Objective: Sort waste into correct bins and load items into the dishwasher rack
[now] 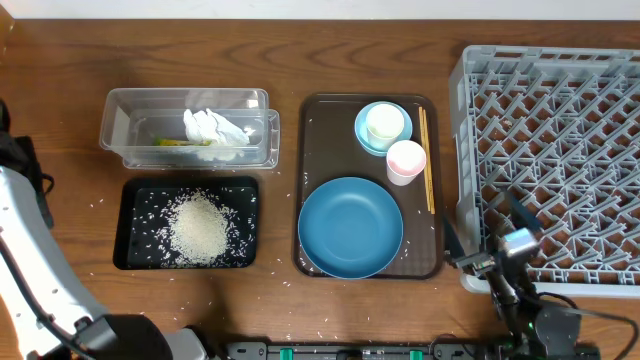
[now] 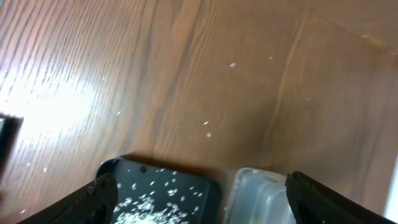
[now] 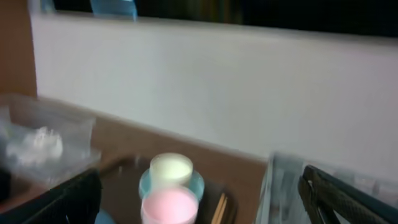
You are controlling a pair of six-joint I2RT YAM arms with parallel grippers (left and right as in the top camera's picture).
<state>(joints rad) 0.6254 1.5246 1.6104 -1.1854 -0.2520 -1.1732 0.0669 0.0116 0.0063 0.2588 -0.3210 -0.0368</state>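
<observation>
You have the grey rack (image 1: 560, 140) at the right of the bench (image 1: 280, 40). Beside it, the brown tray (image 1: 325, 140) carries the blue dish (image 1: 350, 227). The clear tub (image 1: 120, 125) holds the napkin (image 1: 215, 128) and wrapper (image 1: 175, 142), and the black tray (image 1: 135, 250) holds the rice (image 1: 200, 228). Behind the dish stand the bowl (image 1: 370, 140) with the white cup (image 1: 385, 122) in it, the pink cup (image 1: 405, 160) and the chopsticks (image 1: 427, 160). Your left fingers (image 2: 87, 202) and right fingers (image 3: 68, 202) are spread wide, gripping nothing.

Glossy wood table (image 1: 60, 60), clear plastic tub (image 1: 117, 126)
</observation>
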